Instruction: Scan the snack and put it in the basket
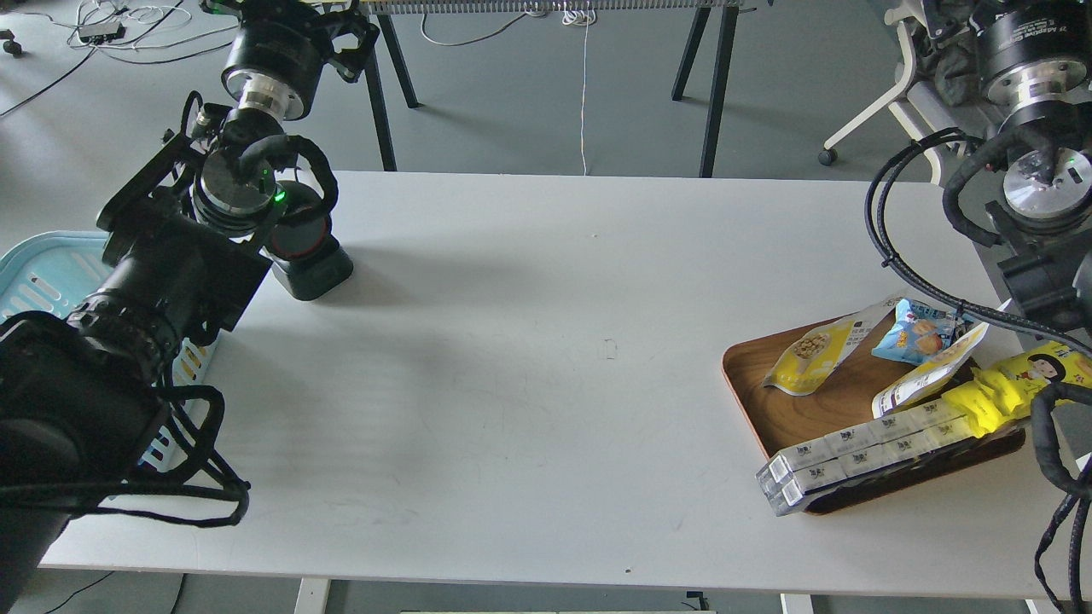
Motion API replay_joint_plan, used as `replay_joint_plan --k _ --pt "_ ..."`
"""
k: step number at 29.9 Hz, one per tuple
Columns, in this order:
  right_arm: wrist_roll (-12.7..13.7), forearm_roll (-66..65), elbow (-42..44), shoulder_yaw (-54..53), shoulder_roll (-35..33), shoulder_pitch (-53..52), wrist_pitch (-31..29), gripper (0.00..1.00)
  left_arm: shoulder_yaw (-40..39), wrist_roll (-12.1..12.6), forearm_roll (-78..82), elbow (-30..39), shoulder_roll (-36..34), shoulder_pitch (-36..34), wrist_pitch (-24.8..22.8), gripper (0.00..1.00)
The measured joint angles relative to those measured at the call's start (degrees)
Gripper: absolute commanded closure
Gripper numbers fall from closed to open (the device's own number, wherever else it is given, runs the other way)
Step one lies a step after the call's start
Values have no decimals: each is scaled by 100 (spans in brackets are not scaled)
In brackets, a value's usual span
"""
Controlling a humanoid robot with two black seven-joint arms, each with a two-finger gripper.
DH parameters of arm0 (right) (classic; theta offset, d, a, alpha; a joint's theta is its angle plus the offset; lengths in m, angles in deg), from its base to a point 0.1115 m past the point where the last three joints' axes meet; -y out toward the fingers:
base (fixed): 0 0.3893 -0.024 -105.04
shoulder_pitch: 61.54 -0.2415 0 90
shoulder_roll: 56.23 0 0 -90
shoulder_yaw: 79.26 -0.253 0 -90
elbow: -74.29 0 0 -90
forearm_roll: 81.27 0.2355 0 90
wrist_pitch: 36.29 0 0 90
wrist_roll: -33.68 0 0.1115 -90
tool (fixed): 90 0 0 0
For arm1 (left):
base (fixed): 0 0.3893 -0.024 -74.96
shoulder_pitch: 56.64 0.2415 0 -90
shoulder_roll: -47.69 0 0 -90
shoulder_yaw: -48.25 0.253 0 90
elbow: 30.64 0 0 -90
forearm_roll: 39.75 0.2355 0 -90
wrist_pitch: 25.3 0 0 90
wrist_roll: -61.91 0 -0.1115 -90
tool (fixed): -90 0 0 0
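Neither gripper's state can be told (both dark, end-on), while the snack (809,356) lies on the wooden tray (751,362), far from the basket (34,273).

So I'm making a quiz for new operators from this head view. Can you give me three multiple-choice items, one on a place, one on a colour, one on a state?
1. Where does the snack lie?
A. In the basket
B. On the wooden tray
C. On the bare table

2. What colour is the basket?
A. Light blue
B. Red
C. Black

3. What state is the snack in?
A. Held by the left arm
B. Held by the right arm
C. Lying free, not held

Answers:
1. B: the yellow pouch rests on the wooden tray's left part, at the table's right side.
2. A: its slotted light blue wall shows behind the left arm.
3. C: no fingers touch it; both arms are away from the pouch.
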Motion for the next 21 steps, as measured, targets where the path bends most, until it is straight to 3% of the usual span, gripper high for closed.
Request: replay_joint_plan --k 15,21 --pt "-40 -38 -68 362 -127 -129 0 1 63 18 4 -13 -53 -9 -11 0" --pt "-46 -136 -472 1072 -825 -531 0 1 77 12 24 -49 -91 -27 -14 0"
